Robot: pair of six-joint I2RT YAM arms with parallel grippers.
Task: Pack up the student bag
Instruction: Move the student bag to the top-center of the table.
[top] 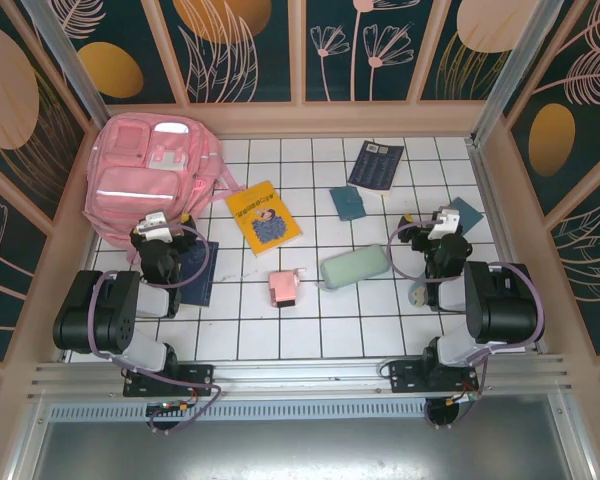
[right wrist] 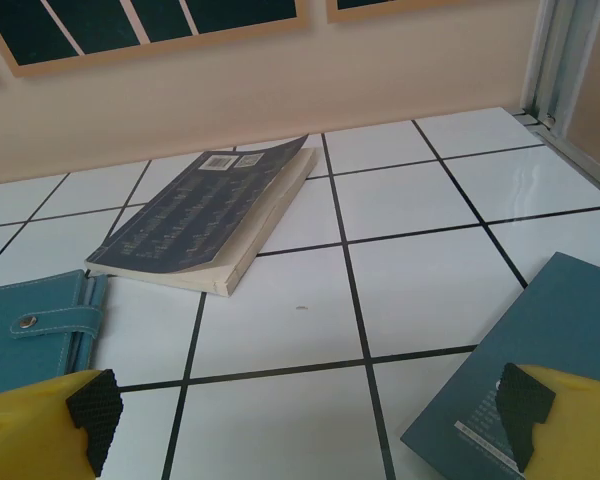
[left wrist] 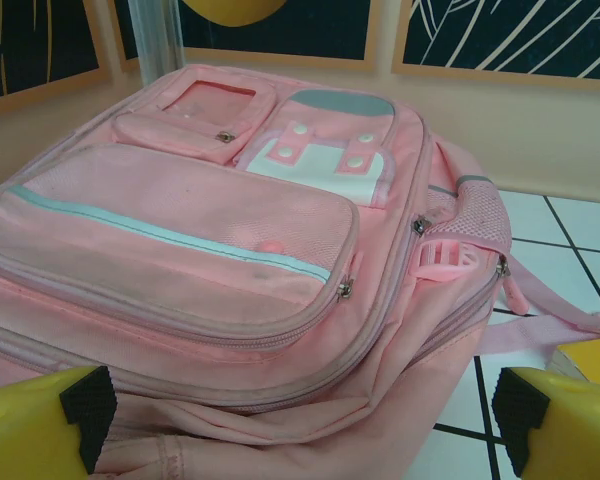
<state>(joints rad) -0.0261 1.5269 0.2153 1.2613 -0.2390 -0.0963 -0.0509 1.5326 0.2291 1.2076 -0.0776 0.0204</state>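
Near bag (left wrist: 230, 230), left gripper (left wrist: 302, 405) wide open, empty; right gripper (right wrist: 310, 405) same.

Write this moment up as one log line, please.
bag: far left, looks zipped | left jaws: open, facing bag | right jaws: open, facing dark book | loose: yellow book, pink pouch, green case

The left arm (top: 98, 312) sits folded, its elbow well behind the jaws. The left jaws stand wide apart, black pads (left wrist: 85, 405) out at either side. The right arm (top: 500, 300) mirrors it. The right jaws gape just as wide, pads (right wrist: 95, 410) parted, both pointing forward.
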